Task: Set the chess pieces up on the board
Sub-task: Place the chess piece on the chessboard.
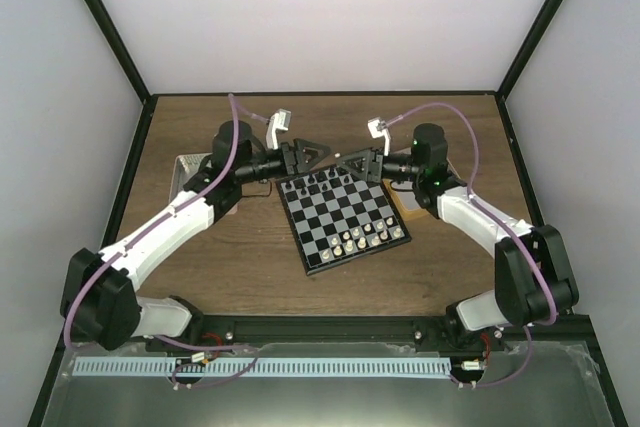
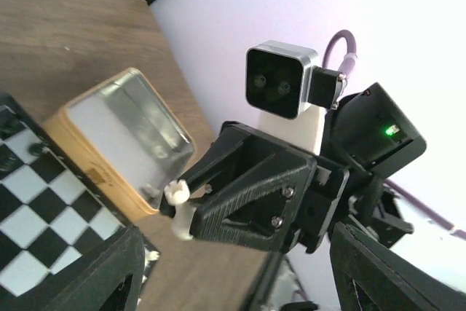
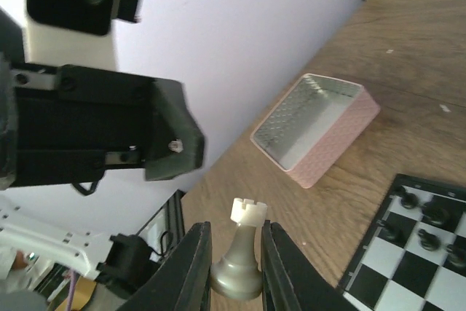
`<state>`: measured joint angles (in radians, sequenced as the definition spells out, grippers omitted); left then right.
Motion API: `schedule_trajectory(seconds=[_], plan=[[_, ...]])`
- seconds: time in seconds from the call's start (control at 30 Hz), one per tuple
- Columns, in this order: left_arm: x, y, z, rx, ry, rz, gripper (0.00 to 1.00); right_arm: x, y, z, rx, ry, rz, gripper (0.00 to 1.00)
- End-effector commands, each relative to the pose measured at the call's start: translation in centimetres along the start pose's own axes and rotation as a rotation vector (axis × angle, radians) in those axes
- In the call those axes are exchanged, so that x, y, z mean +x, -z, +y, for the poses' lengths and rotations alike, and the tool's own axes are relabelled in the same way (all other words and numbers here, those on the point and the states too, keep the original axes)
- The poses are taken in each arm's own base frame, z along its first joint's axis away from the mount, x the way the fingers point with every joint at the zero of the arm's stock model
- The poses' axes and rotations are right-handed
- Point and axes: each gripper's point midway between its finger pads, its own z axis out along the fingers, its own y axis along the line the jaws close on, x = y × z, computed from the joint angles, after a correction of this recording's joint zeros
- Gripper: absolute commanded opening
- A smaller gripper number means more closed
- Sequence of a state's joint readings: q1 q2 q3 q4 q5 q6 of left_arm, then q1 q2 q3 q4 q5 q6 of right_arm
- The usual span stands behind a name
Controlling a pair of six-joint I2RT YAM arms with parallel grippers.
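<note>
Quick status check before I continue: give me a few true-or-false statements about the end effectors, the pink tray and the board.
The right end effector grips a cream-white rook. True.
The left end effector is shut on a piece. False: its fingers are spread wide, holding nothing.
The pink tray rests on the board. False: it sits on the table beside it.
Black chessmen stand along the board's far edge. True.

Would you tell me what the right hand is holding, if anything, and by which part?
The right hand holds a white rook, pinched near its base, with the notched top standing clear of the fingers.
</note>
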<state>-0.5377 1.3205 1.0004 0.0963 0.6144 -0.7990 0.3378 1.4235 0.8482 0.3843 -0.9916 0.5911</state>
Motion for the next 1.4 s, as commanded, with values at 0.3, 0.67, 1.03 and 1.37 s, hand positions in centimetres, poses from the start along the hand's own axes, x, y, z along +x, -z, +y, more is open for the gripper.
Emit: schedule_trajectory(seconds=[0.3,0.67,1.03,1.37], plan=[[0.6,-0.8,-1.5,0.113,0.156,0.060,0.60,-1.5,-1.1,6.4,-0.168,0.337,0.022,0.17],[0.3,-1.4,-0.3,0.073,0.210,0.046,0.40,-1.6,-1.3,6.0,-0.146,0.391,0.041,0.17],[1.5,-2.1,0.6,0.075,0.243,0.101,0.23,-0.9,-1.4,5.9,-0.154,0.410,0.088,0.17],[3.1,-2.4,1.1,0.066,0.232,0.152,0.04,-1.0,-1.5,5.0,-0.097,0.402,0.097,0.23]])
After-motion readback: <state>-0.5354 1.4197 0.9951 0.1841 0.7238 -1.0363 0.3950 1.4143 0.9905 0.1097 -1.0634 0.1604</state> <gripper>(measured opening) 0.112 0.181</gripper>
